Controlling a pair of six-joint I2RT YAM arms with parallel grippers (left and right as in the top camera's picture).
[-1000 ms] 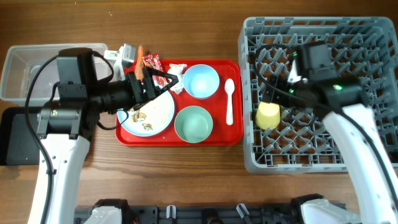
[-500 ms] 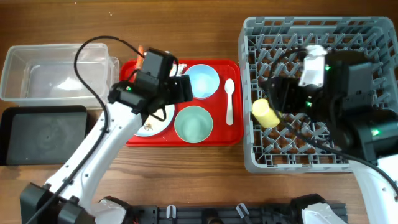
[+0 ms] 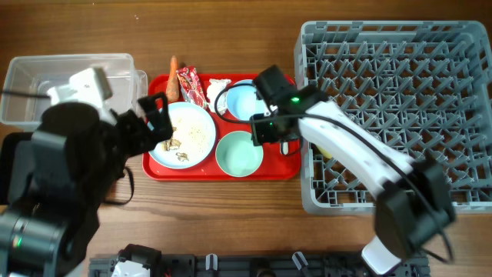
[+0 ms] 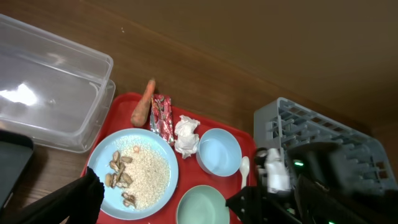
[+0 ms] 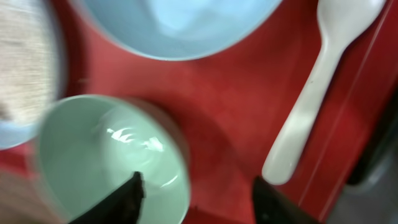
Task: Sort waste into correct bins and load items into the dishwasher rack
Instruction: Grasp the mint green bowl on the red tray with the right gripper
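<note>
A carrot, a red wrapper and a white tissue lie at the back of the red tray. The pale blue plate holds beige food scraps. My right gripper is open. It straddles the right rim of the mint-green bowl, with one finger inside and one over the tray beside the white spoon. The light blue bowl sits behind. My left gripper is open and empty, high above the plate. The yellow cup lies in the grey rack, mostly hidden under my right arm.
The red serving tray sits between the bins and the rack. The clear tub stands at the back left. The black tray lies in front of the tub, and my left arm hides most of it in the overhead view.
My right gripper left the yellow cup in the rack and moved left to the mint-green bowl. My left arm pulled back from the plate, to the left and upward.
</note>
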